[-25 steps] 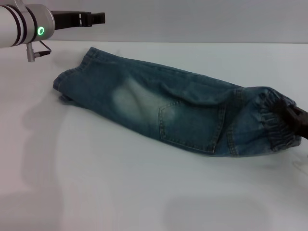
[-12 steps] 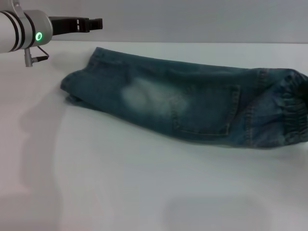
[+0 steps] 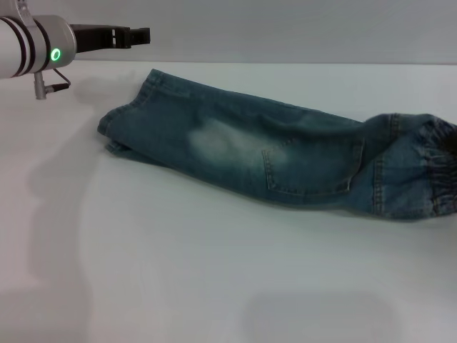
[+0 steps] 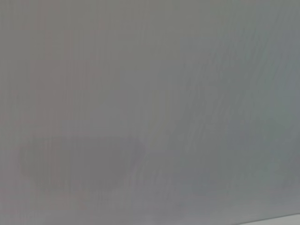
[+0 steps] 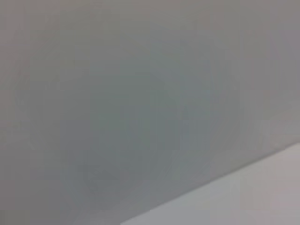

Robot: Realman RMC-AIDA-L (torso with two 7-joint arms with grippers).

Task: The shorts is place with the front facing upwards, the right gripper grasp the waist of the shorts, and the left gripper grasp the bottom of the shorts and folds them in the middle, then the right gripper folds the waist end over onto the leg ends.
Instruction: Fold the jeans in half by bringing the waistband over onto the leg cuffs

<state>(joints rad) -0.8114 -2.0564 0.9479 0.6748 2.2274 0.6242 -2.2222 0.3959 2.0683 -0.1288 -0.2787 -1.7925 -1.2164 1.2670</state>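
Nearest the head camera, a bare stretch of the pale grey-white surface (image 3: 214,286) is seen, with nothing lying on it. Beyond it, across the middle of the view, the knee-length blue-green denim shorts (image 3: 285,161) are laid flat, already doubled lengthwise so that one leg is stacked on the other, a stitched pocket and a pale faded patch facing up. The long axis is set from roughly ten o'clock to three o'clock. The puckered, darker elastic waist (image 3: 437,168) is found at the three o'clock end, hard against the frame edge; the flat hemmed leg ends (image 3: 125,118) are found at the ten o'clock end.

The right gripper is not seen in any view; only a dark sliver at the waist's outer edge is visible, too small to be identified, so its state cannot be told. The right wrist view is filled by blank grey and a pale corner.

Farthest back, at eleven o'clock, the black-fingered left gripper (image 3: 132,34) on its glossy white arm with a green light is held above the surface, well apart from the hems, which lie toward five o'clock from it. Nothing is held by it; whether its jaws are parted cannot be told. Its wrist view is filled by blank grey.

The lengthwise fold is judged done. For the remaining fold, the waist is to be carried along the long axis toward ten o'clock onto the leg ends; the right arm is judged nearer to that end.
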